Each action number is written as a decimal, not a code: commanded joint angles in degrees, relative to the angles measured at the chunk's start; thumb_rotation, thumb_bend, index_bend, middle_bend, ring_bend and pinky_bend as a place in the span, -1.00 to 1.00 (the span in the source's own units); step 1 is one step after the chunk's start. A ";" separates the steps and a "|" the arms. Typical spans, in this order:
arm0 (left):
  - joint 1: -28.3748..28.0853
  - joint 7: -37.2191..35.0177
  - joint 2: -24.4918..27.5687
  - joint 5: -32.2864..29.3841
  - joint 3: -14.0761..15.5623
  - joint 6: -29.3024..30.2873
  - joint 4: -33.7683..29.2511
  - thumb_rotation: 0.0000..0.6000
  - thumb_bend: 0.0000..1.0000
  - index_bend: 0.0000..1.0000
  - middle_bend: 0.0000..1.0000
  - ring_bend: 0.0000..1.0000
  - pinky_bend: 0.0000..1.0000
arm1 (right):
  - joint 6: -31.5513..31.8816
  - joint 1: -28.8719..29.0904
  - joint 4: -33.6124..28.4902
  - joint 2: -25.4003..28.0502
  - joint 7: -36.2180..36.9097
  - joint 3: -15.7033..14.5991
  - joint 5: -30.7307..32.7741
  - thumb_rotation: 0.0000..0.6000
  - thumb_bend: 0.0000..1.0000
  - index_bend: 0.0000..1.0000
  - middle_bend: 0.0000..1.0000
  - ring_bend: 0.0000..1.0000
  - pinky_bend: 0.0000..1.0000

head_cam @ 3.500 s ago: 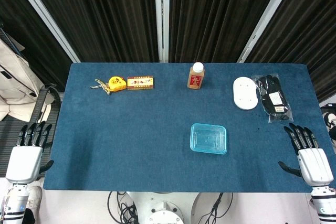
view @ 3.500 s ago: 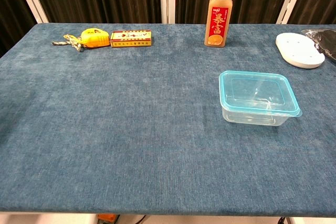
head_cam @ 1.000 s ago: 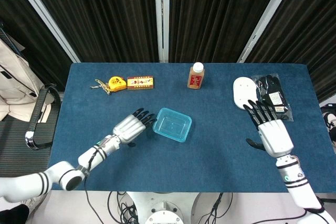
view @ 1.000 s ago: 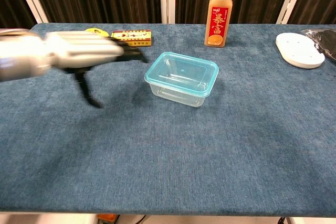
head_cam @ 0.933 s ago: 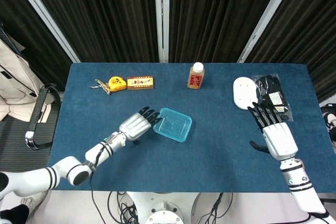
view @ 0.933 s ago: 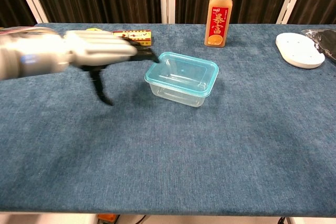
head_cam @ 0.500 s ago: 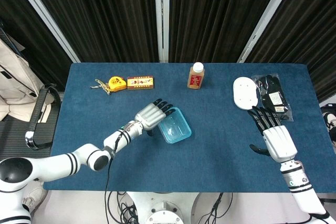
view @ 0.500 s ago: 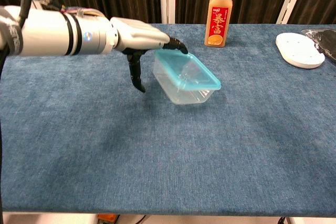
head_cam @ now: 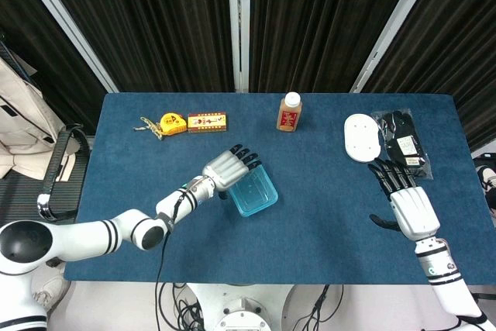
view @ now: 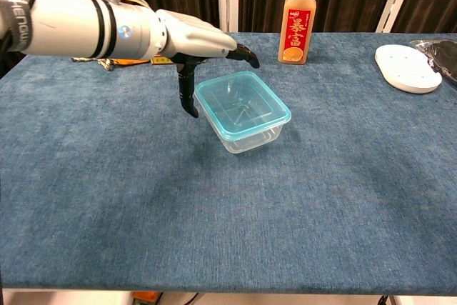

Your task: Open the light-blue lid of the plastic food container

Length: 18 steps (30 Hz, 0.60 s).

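Sitting skewed, container (view: pixel 243 116) keeps lid (view: pixel 241 104) on.

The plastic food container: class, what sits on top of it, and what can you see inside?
The light-blue lid sits on the plastic food container. Through the clear walls nothing shows inside. The left hand hovers over its far edge; whether the thumb touches it cannot be told.

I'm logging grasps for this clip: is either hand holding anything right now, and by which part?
Nothing is held. The left hand hovers open by the container, whose lid is on; the right hand is open.
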 commanded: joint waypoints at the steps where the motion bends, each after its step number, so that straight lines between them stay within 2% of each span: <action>1: -2.21 0.18 -0.59 -1.11 0.82 -1.65 1.41 1.00 -1.00 -1.00 -1.00 -1.00 -1.00 | 0.07 -0.29 0.11 -0.09 0.21 -0.08 0.20 1.00 -0.98 -1.00 -0.93 -1.00 -1.00; 8: -7.75 0.03 -2.14 -2.87 2.79 -5.37 4.89 1.00 -1.00 -1.00 -1.00 -1.00 -1.00 | 0.40 -1.25 0.83 -0.55 0.74 -0.34 0.61 1.00 -0.98 -1.00 -0.93 -1.00 -1.00; 18: -12.52 -2.97 -3.94 -5.70 5.61 -8.60 9.03 1.00 -1.00 -1.00 -1.00 -1.00 -1.00 | 0.29 -1.78 1.72 -1.19 1.36 -0.40 0.67 1.00 -0.98 -1.00 -0.93 -1.00 -1.00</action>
